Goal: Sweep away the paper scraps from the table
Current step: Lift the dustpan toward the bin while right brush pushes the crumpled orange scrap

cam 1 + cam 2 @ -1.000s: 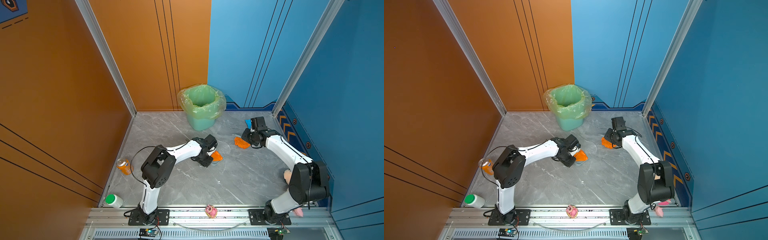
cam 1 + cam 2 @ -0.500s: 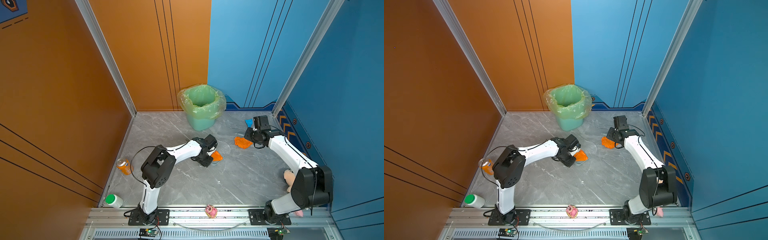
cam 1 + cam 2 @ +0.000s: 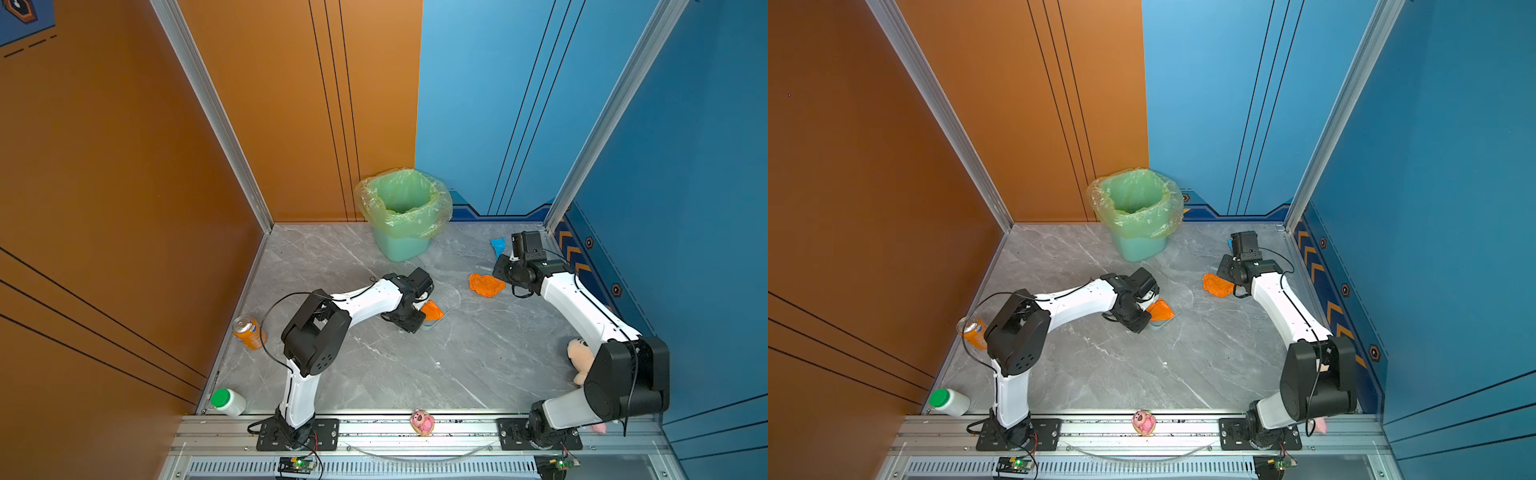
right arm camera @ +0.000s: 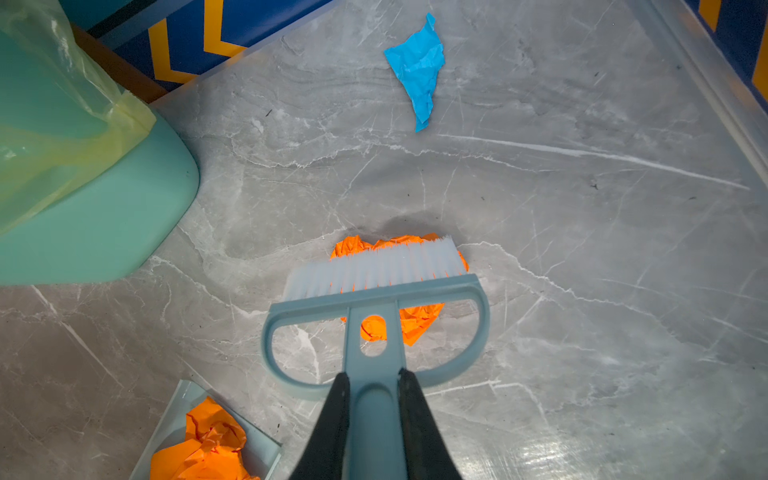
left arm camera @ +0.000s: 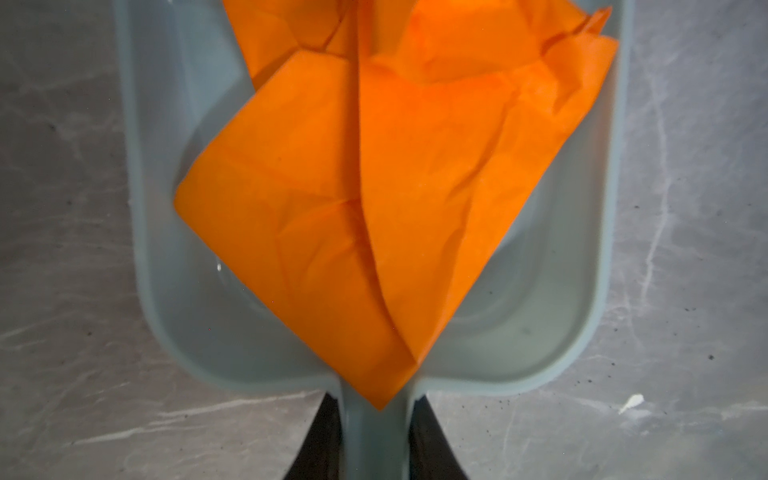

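Nearest, a pale blue dustpan (image 5: 158, 270) is set low on the table (image 3: 457, 365) and is held by the left hand (image 5: 376, 449), which is pinching its handle. One orange scrap (image 5: 374, 187) is already lying inside it, so that piece is judged done. A little farther and to the right, a brush (image 4: 374, 286) is pinched by its handle in the right hand (image 4: 374, 432). Its white bristles are held above a second orange scrap (image 3: 484, 285), which lies on the table well apart from the dustpan. This piece is judged to be the one being worked on; it is not yet pushed across. Farther still, near the far right corner, a blue scrap (image 3: 497, 247) is left untouched. A green bin (image 3: 401, 245) with a bag in it is stood by the far wall, and what is inside cannot be told. So about one piece of the three seen is thought to be gathered. The table is grey, with white lines. Along its near edge a metal rail (image 3: 374, 432) is fixed, with a small pink toy (image 3: 422, 422) on it. A white bottle (image 3: 227, 401) and an orange can (image 3: 248, 332) are kept at the left edge, and a plush toy (image 3: 579, 355) at the right. The space is closed in by orange walls (image 3: 124, 166) on the left and blue walls (image 3: 685, 166) on the right.
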Motion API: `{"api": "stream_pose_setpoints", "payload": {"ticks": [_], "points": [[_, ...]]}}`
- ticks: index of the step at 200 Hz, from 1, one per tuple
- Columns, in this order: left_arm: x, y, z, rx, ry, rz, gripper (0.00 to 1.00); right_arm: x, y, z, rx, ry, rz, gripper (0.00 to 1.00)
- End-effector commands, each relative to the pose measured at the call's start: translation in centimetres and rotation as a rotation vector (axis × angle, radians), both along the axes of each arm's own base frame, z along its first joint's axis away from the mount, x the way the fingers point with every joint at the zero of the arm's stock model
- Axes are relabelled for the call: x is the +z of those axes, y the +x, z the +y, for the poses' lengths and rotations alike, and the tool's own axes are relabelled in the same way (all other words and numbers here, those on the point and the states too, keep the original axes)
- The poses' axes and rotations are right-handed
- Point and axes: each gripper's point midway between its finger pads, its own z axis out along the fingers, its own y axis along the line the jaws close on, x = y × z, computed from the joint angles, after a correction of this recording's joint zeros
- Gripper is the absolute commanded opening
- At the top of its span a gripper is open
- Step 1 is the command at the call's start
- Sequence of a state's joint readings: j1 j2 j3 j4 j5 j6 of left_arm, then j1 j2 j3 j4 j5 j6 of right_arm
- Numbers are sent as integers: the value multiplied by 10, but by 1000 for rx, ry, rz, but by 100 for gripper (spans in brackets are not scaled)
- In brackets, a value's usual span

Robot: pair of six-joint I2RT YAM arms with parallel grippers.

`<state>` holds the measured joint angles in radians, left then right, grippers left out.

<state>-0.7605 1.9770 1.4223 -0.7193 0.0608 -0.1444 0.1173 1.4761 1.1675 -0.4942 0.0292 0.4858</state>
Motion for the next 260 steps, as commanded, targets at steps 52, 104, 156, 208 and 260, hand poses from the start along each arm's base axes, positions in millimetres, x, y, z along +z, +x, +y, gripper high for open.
{"api": "stream_pose_setpoints", "payload": {"ticks": [52,104,156,208,260], "points": [[45,7,3,36,2,-115,0,4,-9,-17,-19,-3,-12,0],[91,16,2,-4,-12,-209,0,2,-14,-22,-44,-2,-10,0],[160,26,13,-62,55,-311,0,5,-10,-27,-53,47,-24,0],[223,29,5,-66,-76,-345,0,3,-8,-31,-57,66,-18,0],[260,55,20,-52,-61,-450,0,5,-3,-23,-32,127,-39,0]]}}
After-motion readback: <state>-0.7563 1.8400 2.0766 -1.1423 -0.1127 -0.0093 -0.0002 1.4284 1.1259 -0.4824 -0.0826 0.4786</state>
